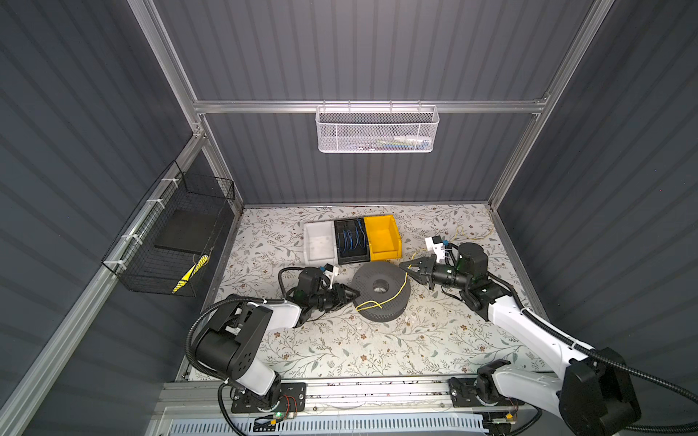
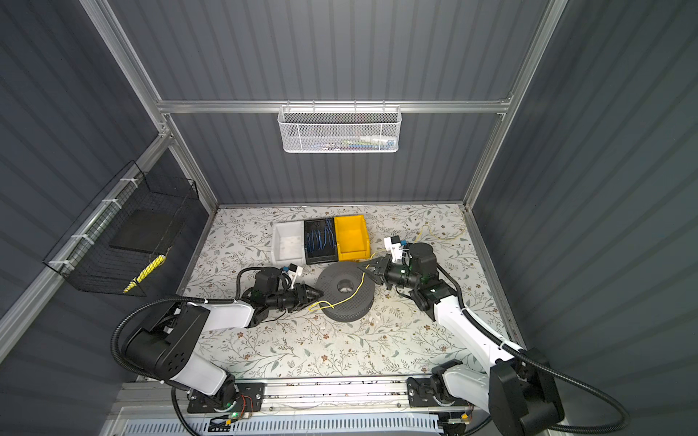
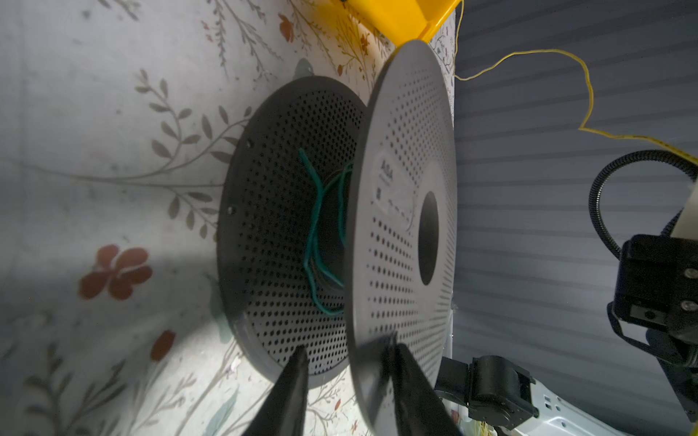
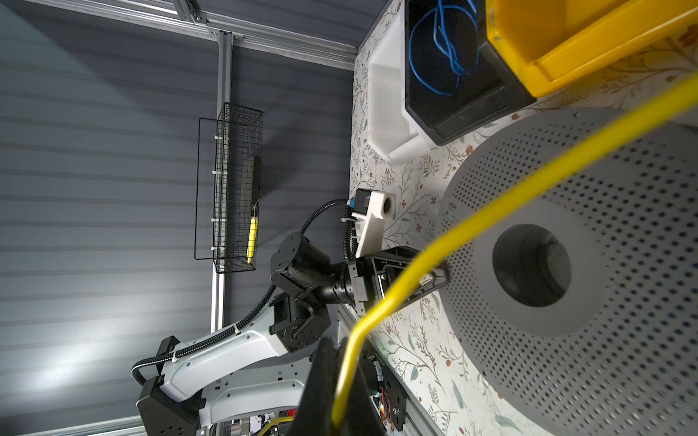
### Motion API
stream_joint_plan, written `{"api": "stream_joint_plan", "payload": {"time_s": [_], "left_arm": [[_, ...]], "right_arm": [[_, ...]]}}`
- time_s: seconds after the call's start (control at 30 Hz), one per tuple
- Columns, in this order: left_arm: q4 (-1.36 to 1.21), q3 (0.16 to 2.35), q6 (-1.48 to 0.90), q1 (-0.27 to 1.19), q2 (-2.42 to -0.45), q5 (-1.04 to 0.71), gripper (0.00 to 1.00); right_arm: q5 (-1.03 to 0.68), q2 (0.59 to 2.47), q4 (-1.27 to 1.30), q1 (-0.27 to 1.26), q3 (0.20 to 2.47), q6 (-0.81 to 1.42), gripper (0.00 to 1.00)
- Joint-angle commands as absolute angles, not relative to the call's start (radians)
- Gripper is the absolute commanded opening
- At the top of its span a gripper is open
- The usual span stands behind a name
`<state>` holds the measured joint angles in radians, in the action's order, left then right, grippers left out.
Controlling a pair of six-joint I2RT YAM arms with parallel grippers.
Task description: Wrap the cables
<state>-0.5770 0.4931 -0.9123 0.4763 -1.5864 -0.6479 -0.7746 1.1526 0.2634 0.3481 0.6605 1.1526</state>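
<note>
The cable, a thin yellow wire, is pinched in the right fingers, which are closed tight on it. From that grip it crosses above the grey spool, which lies flat on the tabletop between the two sets of fingers. It then hangs in the air on the side nearer the left fingers and ends in a loose loop higher than them. Behind the right fingers more slack trails across the tabletop.

The left fingers stand partly open astride the rim of the spool's upper flange, one on each side of it. They clamp nothing, and one looks clear of the flange. Ahead of them a few greenish strands sit loosely round the hub; whether these are turns of the same cable I cannot tell.

The step in hand looks like winding, at an early stage, since most of the cable is off the hub. Next, the left fingers probably need to close on the flange to steady the spool. The right fingers would then carry the cable down past the rim into the gap and round the hub under light tension, so it does not ride over the top.
</note>
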Motion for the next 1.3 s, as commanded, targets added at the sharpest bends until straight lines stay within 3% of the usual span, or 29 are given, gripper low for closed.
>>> {"api": "stream_joint_plan", "payload": {"time_s": [0.0, 0.17, 0.27, 0.47, 0.67, 0.9, 1.07, 1.27], "left_arm": [[-0.729, 0.487, -0.961, 0.485, -1.634, -0.685, 0.37], [-0.876, 0.494, -1.025, 0.491, -1.717, -0.706, 0.34], [-0.939, 0.493, -1.057, 0.495, -1.754, -0.716, 0.17], [-0.849, 0.496, -1.024, 0.495, -1.692, -0.691, 0.05], [-0.37, 0.631, -0.86, 0.495, -1.521, -0.615, 0.0], [0.45, 1.034, -0.633, 0.497, -1.383, -0.375, 0.0], [0.718, 1.227, -0.629, 0.519, -1.396, -0.185, 0.0], [1.002, 1.497, -0.622, 0.647, -1.518, 0.085, 0.0]], "right_arm": [[-0.769, 1.155, 0.284, 0.349, 0.664, 1.152, 0.0], [-0.766, 1.163, 0.284, 0.35, 0.668, 1.152, 0.0], [-0.768, 1.163, 0.284, 0.35, 0.67, 1.153, 0.0], [-0.766, 1.152, 0.285, 0.35, 0.668, 1.152, 0.0], [-0.77, 1.145, 0.29, 0.348, 0.669, 1.152, 0.0], [-0.767, 1.126, 0.3, 0.324, 0.657, 1.146, 0.0], [-0.778, 1.094, 0.352, 0.305, 0.607, 1.152, 0.0], [-0.79, 1.077, 0.382, 0.28, 0.567, 1.146, 0.0]]}}
